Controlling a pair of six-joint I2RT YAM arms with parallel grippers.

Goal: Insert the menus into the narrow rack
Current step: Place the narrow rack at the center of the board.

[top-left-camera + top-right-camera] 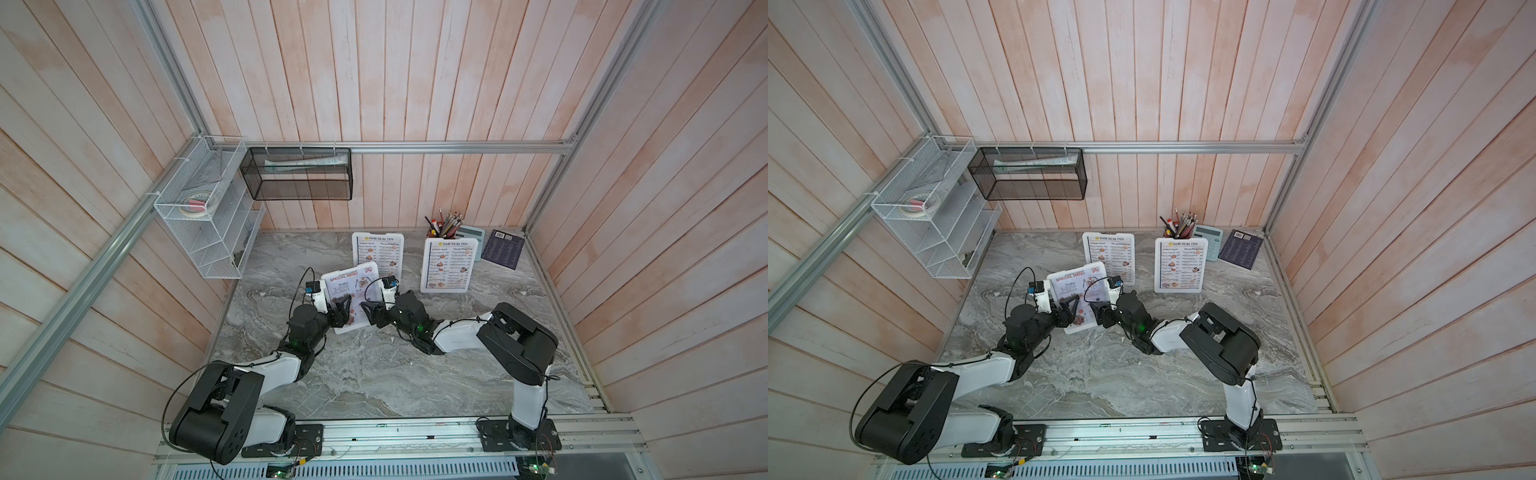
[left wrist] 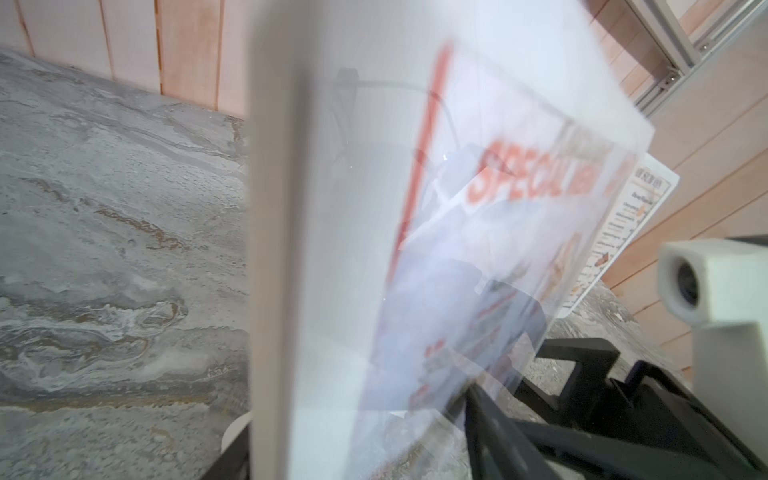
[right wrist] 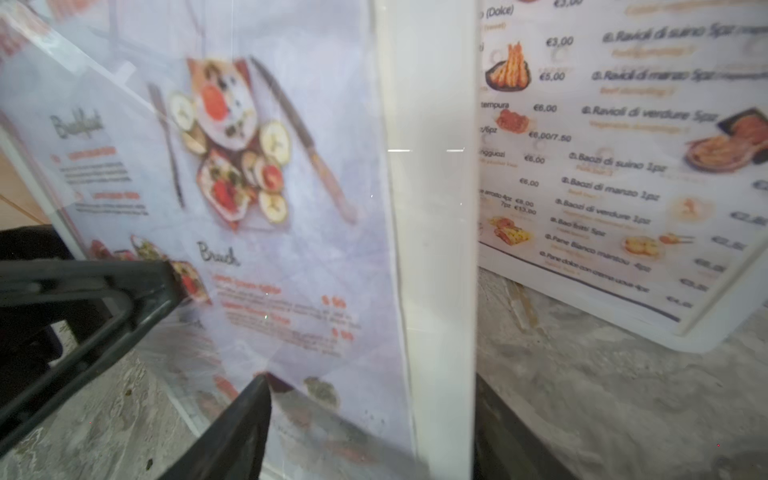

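The colourful Special Menu (image 1: pixel 351 291) (image 1: pixel 1073 296) stands tilted up from the marble table between my two grippers. My left gripper (image 1: pixel 341 311) (image 2: pixel 353 440) straddles its left edge with the jaws apart; that view is blurred. My right gripper (image 1: pixel 371 313) (image 3: pixel 374 415) is open around the menu's right edge, one fingertip (image 3: pixel 257 399) in front of the printed face (image 3: pixel 270 208) and the other behind it. Two white DIM SUM INN menus (image 1: pixel 378 253) (image 1: pixel 449 266) stand upright further back. The narrow black mesh rack (image 1: pixel 299 174) (image 1: pixel 1030 174) hangs on the back rail, far from both grippers.
A white wire rack (image 1: pixel 203 208) hangs on the left wall. At the back right stand a pen cup (image 1: pixel 446 222), a calculator (image 1: pixel 473 241) and a dark booklet (image 1: pixel 503 248). Some rolled paper lies in the black rack.
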